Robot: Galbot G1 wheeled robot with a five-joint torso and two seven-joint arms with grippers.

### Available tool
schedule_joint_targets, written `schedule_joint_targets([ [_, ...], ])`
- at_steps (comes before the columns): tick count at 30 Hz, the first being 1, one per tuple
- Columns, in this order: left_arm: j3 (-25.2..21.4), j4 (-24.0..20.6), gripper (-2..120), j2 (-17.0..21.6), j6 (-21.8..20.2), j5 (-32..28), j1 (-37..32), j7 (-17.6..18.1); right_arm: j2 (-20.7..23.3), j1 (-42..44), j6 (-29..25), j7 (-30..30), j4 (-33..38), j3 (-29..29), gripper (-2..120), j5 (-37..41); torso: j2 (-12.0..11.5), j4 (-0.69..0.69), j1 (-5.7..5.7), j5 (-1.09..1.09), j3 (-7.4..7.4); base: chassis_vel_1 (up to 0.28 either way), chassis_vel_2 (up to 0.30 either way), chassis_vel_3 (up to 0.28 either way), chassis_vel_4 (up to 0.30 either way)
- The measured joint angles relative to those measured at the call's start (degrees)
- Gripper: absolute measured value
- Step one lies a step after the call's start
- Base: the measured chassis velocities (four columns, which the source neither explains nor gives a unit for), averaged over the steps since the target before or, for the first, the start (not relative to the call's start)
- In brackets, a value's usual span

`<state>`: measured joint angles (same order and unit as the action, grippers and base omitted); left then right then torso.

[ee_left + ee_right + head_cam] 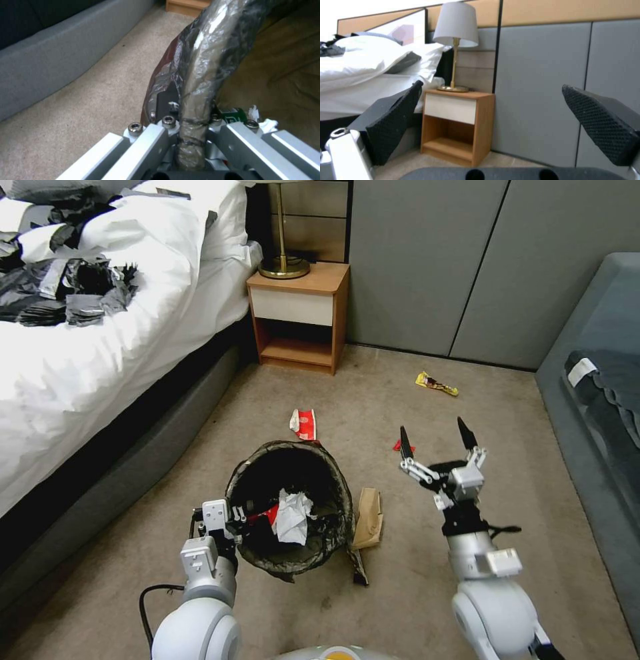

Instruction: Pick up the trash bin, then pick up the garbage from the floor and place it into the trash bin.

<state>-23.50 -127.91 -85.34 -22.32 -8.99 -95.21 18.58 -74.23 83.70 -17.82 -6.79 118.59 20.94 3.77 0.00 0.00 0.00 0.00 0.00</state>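
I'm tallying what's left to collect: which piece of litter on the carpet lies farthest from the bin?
The yellow snack wrapper, alone on the carpet near the grey wall panels. The crushed red-and-white paper cup and brown paper bag lie right beside the bag-lined trash bin.

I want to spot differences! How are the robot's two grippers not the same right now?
The left gripper is shut on the trash bin rim; the right gripper is open and empty. The left sits low beside the bin; the right is raised over bare carpet. Both have silver bodies.
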Motion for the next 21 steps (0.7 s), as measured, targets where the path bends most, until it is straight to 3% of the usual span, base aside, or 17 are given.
schedule_joint_targets([
  [8, 0.52, 0.49, 0, -0.06, -0.3, 0.11, 0.25, -0.04, 1.17, -4.44, 12.41, -1.69, -4.8, -2.51, 100, 4.69, 0.0, 0.0, 0.0, 0.0, 0.0, 0.0, 0.0, 0.0, 0.0],
  [21, 1.06, 1.25, 0, 0.07, -0.39, 0.19, 0.66, -0.26, 0.66, -5.36, 25.83, -1.32, -7.3, -3.89, 100, 8.63, 0.0, 0.0, 0.0, 0.0, 0.0, 0.0, 0.0, 0.0, 0.0],
])
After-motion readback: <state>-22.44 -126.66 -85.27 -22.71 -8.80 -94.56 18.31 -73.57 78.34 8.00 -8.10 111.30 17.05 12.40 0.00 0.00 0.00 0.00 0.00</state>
